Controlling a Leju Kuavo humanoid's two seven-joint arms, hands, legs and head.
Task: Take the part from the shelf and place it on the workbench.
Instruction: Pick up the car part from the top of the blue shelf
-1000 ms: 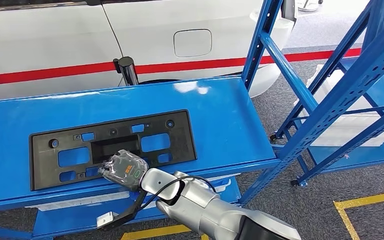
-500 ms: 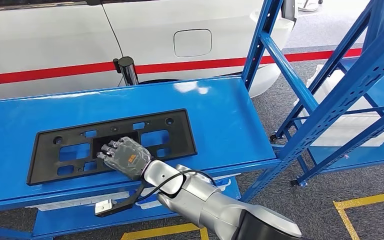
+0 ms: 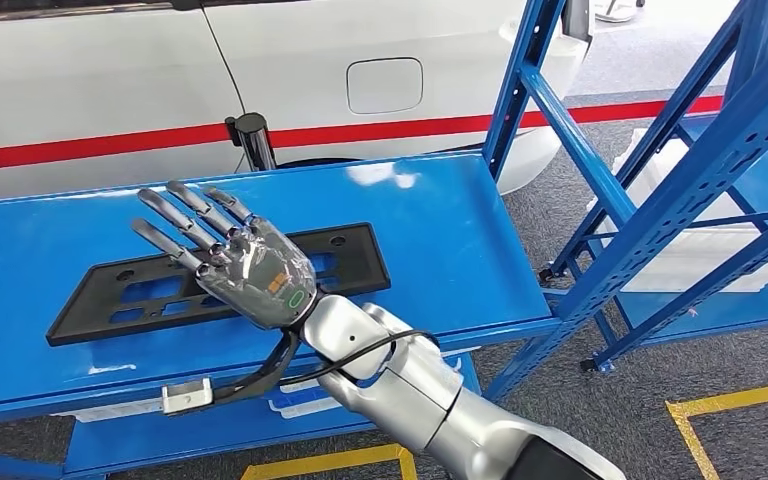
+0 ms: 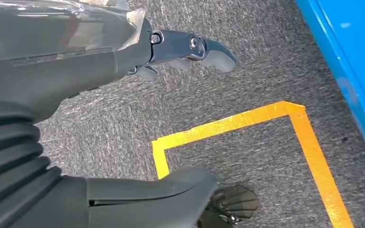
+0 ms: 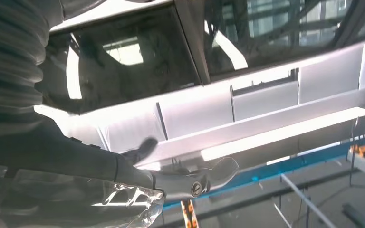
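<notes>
While my right hand (image 3: pixel 250 268) hangs above the tabletop (image 3: pixel 440 240) with its fingers spread wide and nothing in them, the black part (image 3: pixel 350 255) lies flat on the blue top, right under my hand. I think the part is set down now, so the job looks almost done. To end it well, I should lift my hand straight up and away, slow and easy, so I do not bump the part or push it to the edge. My hand covers the middle of the part, so I cannot see if it lies fully flat there. My left hand (image 4: pixel 123 52) hangs low over the grey floor (image 4: pixel 247 71) by a yellow tape line (image 4: pixel 228 126). It holds nothing, but I cannot tell if its fingers are curled or loose.
</notes>
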